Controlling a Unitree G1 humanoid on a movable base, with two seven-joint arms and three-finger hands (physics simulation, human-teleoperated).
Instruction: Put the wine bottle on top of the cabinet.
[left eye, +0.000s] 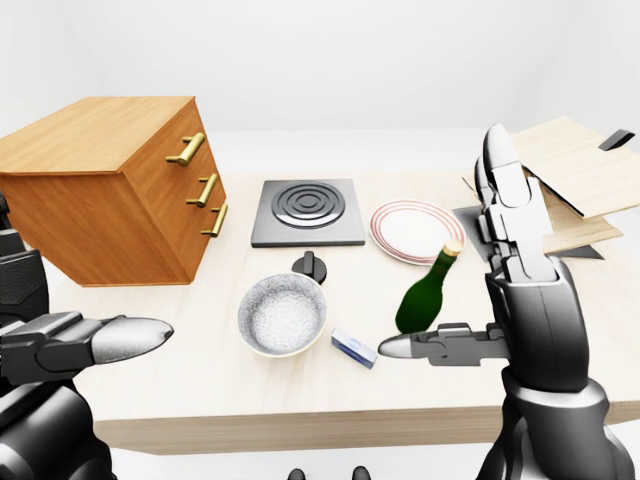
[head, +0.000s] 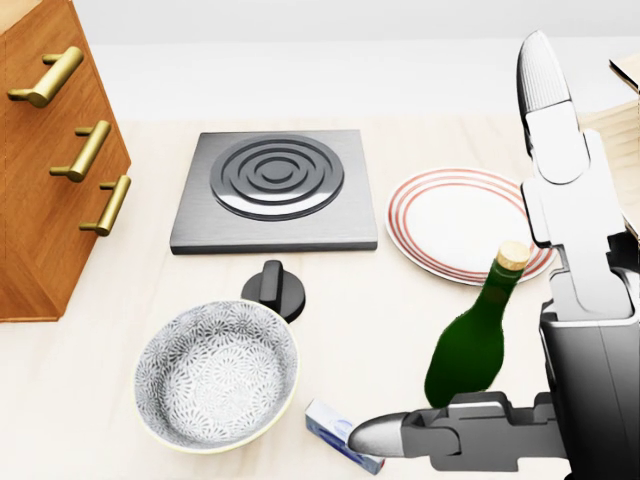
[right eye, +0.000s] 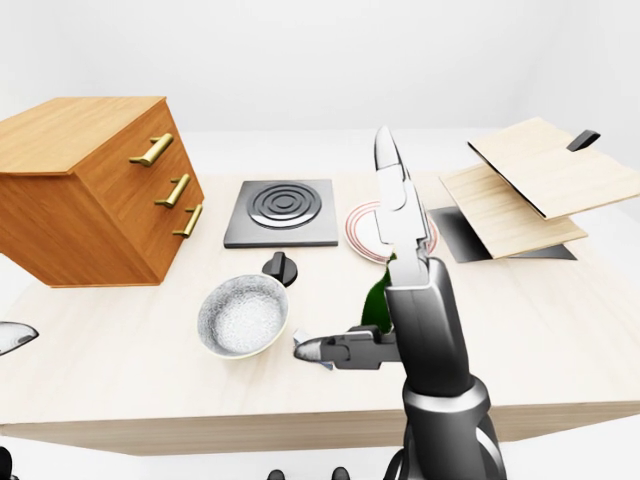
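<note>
The bottle (head: 472, 345) stands upright on the table (left eye: 200, 365), just to the right of the bowl (head: 217, 373) and above the small box (left eye: 354, 347) in the head view. Your right hand (left eye: 470, 290) stands beside it with its fingers spread wide: one long finger (head: 548, 120) points up past the cork, and the thumb (head: 450, 435) runs level across the bottle's base. Nothing is clamped; whether either finger touches the glass cannot be told. Your left hand (left eye: 90, 340) hangs at the lower left of the left-eye view, fingers apart and holding nothing, well away from the bottle.

The step in hand appears to be the grasp. Bring the palm in against the wide green body rather than the neck, and close only when the fingers stand on both sides of it. Closing on the neck would likely let the heavy base swing. Keep the thumb clear of the box while you close.

The cabinet (left eye: 110, 190) stands at the left of the table, its flat top bare in both eye views. Lift high enough to pass the bowl, the knob (head: 275, 288) and the hob (head: 272, 190), and set the bottle down upright, well inside the top's edges.
</note>
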